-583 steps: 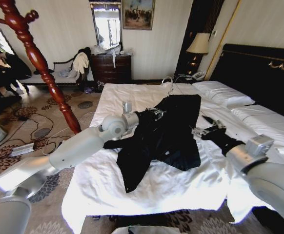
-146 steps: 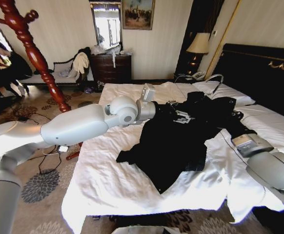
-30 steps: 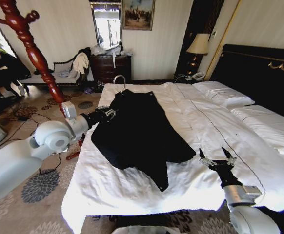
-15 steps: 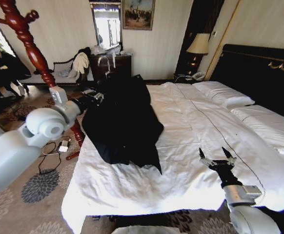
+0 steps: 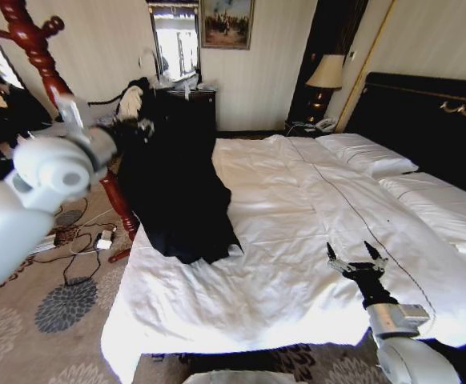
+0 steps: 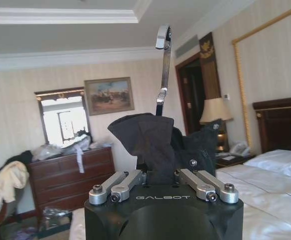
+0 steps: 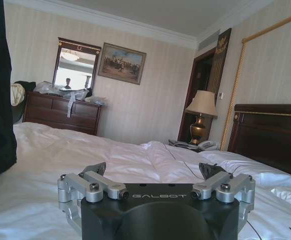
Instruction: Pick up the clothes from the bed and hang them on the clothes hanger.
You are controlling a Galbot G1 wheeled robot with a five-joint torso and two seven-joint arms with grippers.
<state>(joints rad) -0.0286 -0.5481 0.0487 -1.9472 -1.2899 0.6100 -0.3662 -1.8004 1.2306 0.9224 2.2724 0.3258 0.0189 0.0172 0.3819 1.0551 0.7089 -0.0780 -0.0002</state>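
1. Nearest, the right gripper (image 5: 354,254) is resting low over the bed (image 5: 313,232), near its front edge, well apart from the garment; its fingers are spread and holding nothing.
2. Further along the bed, toward its left edge, the clothes (image 5: 173,188) are hanging down in a long dark drape, the lower hem touching the white sheet at that edge while the upper part is already lifted off the bed.
3. Above the bed's left edge, the left gripper (image 5: 134,126) is clamped on the bunched collar of the clothes (image 6: 153,142), with the silver hook of the clothes hanger (image 6: 162,70) standing upright out of the fabric just past its fingers.
4. Beyond the bed's left side, the wooden coat stand (image 5: 53,80) is rising beside the left arm; I judge the step to be carrying the hung garment off the bed toward it.
5. To do it well, the grip should be kept firm on the collar with the hook kept upright, and the lift should be high enough for the hem to clear the sheet before swinging outward.
6. Compared with half a second earlier, the garment is sitting higher and further off the bed's left side, with less of it lying on the sheet; the right gripper is unchanged.
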